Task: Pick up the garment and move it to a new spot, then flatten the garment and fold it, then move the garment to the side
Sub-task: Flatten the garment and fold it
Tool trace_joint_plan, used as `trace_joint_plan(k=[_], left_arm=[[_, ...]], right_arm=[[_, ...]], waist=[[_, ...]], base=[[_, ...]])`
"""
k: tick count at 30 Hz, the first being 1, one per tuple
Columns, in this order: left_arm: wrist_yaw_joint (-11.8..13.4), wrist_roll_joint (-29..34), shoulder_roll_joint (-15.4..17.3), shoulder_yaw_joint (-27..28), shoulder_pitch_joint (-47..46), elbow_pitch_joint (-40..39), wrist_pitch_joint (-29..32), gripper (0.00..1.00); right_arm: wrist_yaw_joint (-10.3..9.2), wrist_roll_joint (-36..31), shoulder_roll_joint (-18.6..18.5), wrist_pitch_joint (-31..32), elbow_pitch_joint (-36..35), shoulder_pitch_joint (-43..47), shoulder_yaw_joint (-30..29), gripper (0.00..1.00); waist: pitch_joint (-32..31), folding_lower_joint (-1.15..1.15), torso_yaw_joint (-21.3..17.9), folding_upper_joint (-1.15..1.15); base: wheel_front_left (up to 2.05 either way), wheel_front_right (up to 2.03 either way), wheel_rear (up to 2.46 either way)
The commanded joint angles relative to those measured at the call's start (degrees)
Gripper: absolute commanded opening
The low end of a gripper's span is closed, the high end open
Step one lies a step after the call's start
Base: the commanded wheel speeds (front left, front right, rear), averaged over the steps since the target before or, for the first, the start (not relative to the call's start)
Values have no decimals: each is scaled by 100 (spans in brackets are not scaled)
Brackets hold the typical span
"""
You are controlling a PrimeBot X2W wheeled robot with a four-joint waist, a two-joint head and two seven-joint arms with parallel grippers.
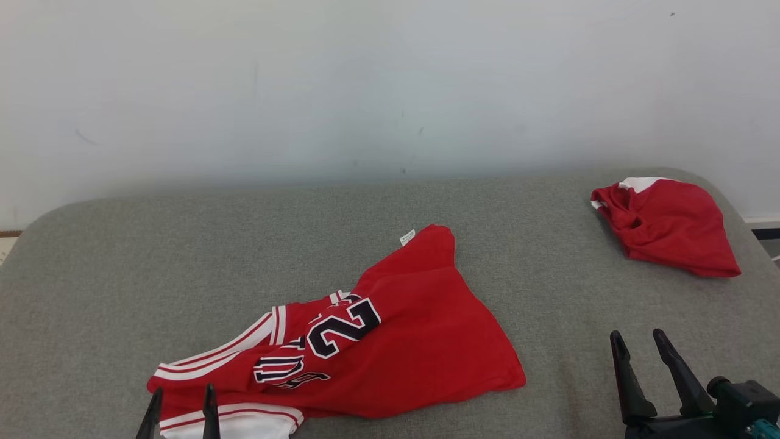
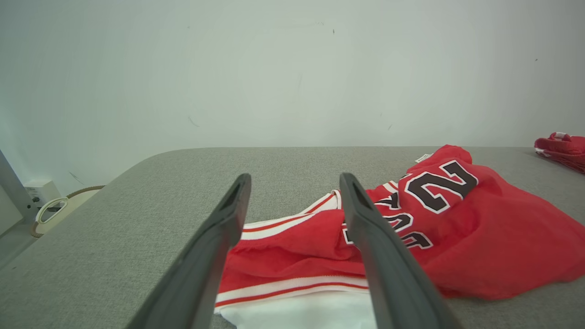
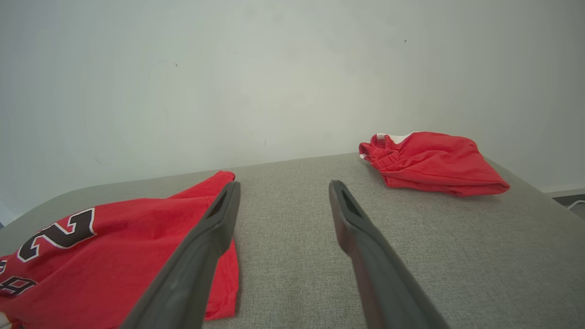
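Note:
The garment (image 1: 390, 341) is a red jersey with white trim and black numerals, lying crumpled on the grey padded table (image 1: 183, 256) a little left of centre; it also appears in the left wrist view (image 2: 480, 237) and the right wrist view (image 3: 100, 256). My left gripper (image 1: 181, 393) stands open at the jersey's near left corner, its fingers (image 2: 219, 242) framing the white-striped hem. Open as well, my right gripper (image 1: 638, 338) hovers over bare table to the right of the jersey, empty.
A second red garment (image 1: 670, 225), folded, lies at the table's far right corner, also visible in the right wrist view (image 3: 434, 162). A pale wall (image 1: 390, 85) rises behind the table. Beyond the left table edge are a cable and a wall socket (image 2: 41, 192).

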Motion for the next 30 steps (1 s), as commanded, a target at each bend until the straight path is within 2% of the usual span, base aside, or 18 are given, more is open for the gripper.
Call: trace_joint_plan(k=[1,30], left_arm=[[-10,20,27,27,14,11,-23,100],[-69,-50,12,77,37,73,-23,100]], right_arm=[[-5,-15,17,-2,12,61,7,100],[-5,-8,75,-2,140,68,3,100]], waist=[[2,0,-3,0],[0,0,-48,0]], base=[[0,0,0],[0,0,0]])
